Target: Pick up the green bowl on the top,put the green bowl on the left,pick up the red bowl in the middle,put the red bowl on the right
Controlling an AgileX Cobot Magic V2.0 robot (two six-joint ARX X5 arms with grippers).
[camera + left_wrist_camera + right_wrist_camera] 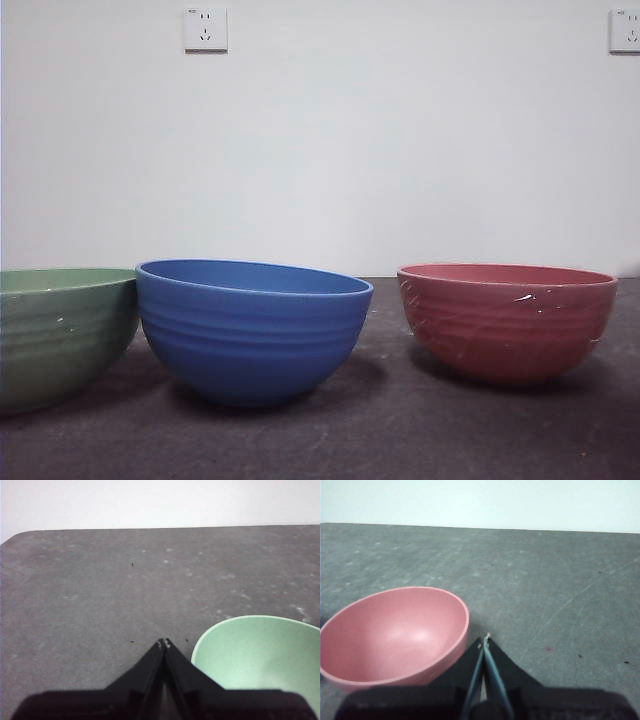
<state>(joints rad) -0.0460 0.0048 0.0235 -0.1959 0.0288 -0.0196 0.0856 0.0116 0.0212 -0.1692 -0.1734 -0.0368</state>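
The left end effector (164,643) is sitting with its two black jaws pressed together at the tips, gripping nothing and touching nothing. The green bowl (260,655) is resting upright on the counter (100,590) just beside this end effector, off to one side of the closed tips, its smooth pale inside facing up.

The right end effector (485,640) is likewise pinched closed, tip against tip, and is carrying nothing. The red bowl (395,635) is standing on the counter just beside it, its thin rounded rim lying close to the jaw tips without clearly touching them; its inside is smooth with a soft sheen.

In the front view the green bowl (60,335), a blue bowl (250,330) and the red bowl (505,320) are standing in a row, all round, deep and faintly ribbed outside, the red one showing small white glints. The counter is looking dark grey, matte and speckled. Two white sockets (205,29) are sitting on the pale wall behind.
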